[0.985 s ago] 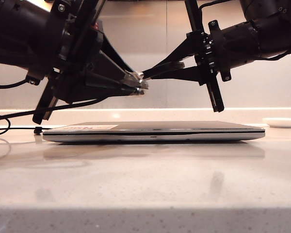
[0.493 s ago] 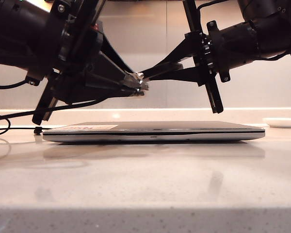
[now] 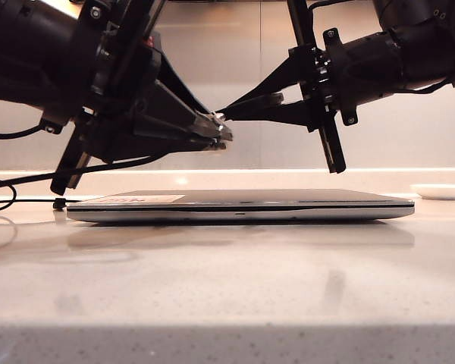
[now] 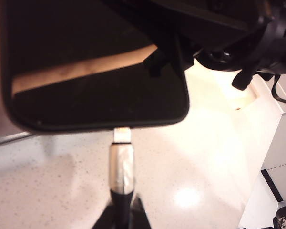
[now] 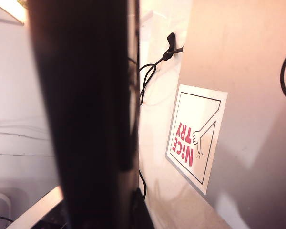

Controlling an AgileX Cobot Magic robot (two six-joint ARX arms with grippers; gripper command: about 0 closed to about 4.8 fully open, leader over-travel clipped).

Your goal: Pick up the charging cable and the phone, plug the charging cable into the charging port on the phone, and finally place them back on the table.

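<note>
left gripper [image 3: 221,130] pinched on charging cable [image 4: 121,164], plug aimed at phone's port | right gripper [image 3: 229,111] clamped on phone [image 4: 93,90], held lengthwise level above table [image 3: 227,288], over laptop [image 3: 240,205]

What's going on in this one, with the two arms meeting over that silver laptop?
The left pincer, shut on the charging cable, holds its silver plug at the phone's charging port. The tip meets the edge but is not fully seated. The right pincer is shut on the phone, held in the air above the closed laptop on the table. Nothing has been set down yet.
</note>
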